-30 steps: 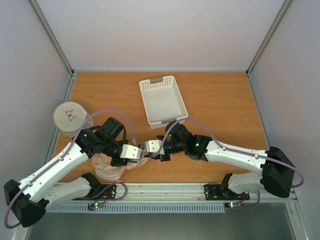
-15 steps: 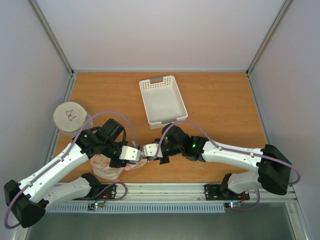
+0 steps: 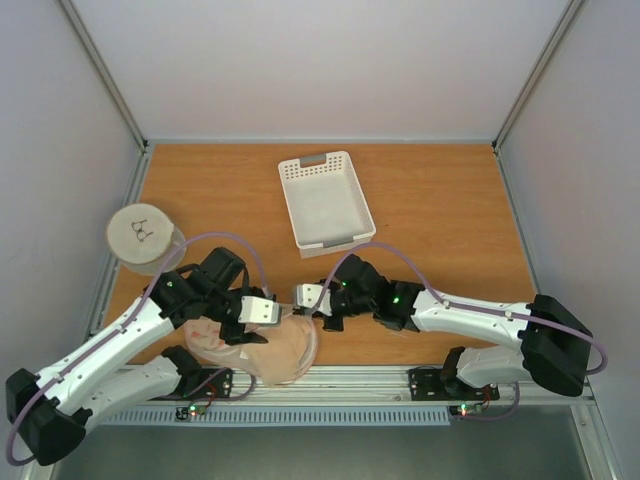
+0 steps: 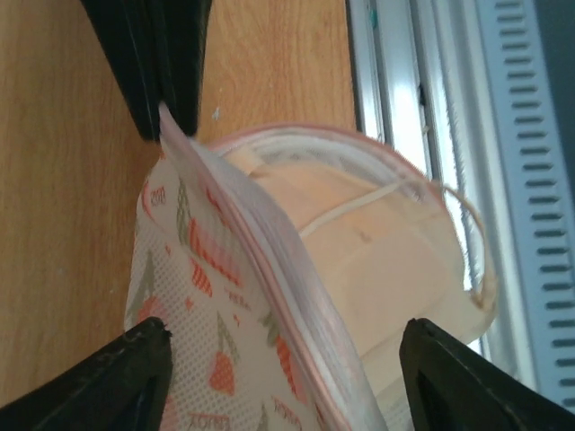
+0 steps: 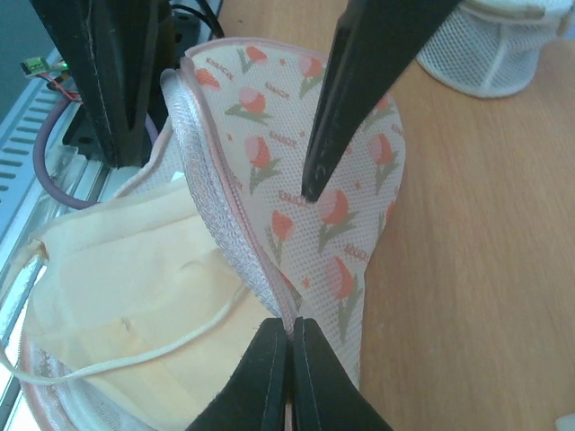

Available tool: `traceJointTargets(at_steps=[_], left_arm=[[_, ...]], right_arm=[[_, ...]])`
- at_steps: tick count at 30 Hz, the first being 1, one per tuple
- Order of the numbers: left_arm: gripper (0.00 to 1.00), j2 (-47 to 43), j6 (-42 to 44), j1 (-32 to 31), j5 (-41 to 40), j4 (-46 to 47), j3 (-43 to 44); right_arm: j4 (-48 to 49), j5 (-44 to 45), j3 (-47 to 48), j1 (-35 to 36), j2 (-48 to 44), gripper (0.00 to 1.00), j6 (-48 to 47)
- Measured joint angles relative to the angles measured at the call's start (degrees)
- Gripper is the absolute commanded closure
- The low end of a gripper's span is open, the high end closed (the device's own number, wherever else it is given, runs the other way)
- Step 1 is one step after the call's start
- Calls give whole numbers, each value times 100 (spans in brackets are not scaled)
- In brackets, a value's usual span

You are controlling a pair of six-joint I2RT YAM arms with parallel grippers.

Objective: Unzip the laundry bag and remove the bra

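Tabletop, overhead and both wrist views. Main change: the laundry bag, a second ago bunched under my left arm at the near edge, left of the middle, now lies there spread open. Its patterned flap stands up and its mouth gapes toward the near-edge rail. The bra shows inside, lying flat on the lower half of the bag, and a thin strap loops out toward the rim. My right pincer has clenched on the zipped rim of the flap and holds it up. My left pincer has let go; its fingers stand wide apart either side of the flap, gripping nothing. I judge the unzipping largely done, with lifting the bra out as the step left.

Surroundings: a white perforated basket sits well apart toward the far edge, and a round white disc bearing a black drawing sits by the left edge. Neither interferes. Likely obstacles are the raised flap between my left fingers, the closeness of my two pincers, and the strap, which could snag on the rim
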Motion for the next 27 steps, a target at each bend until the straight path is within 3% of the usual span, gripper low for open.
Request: traceJointTargets(at_steps=[4,9,24,27], left_arm=[[18,-155,-109,72,-297,68,-190],[16,-374,-83,295,-643,13,-199],[37,-1163,520,1058,-2031,-157,-404],[48,-1231,693,1296,-2306,-155,-420]], right_arm=[[372,-9,-358,-120,-129,99,503],[848,-103,-802,-404,-361,99,1106],[1401,-304,-1244,-1150,-525,99,2400],[1425,-234,-1287,-1226,-525,99,2667]])
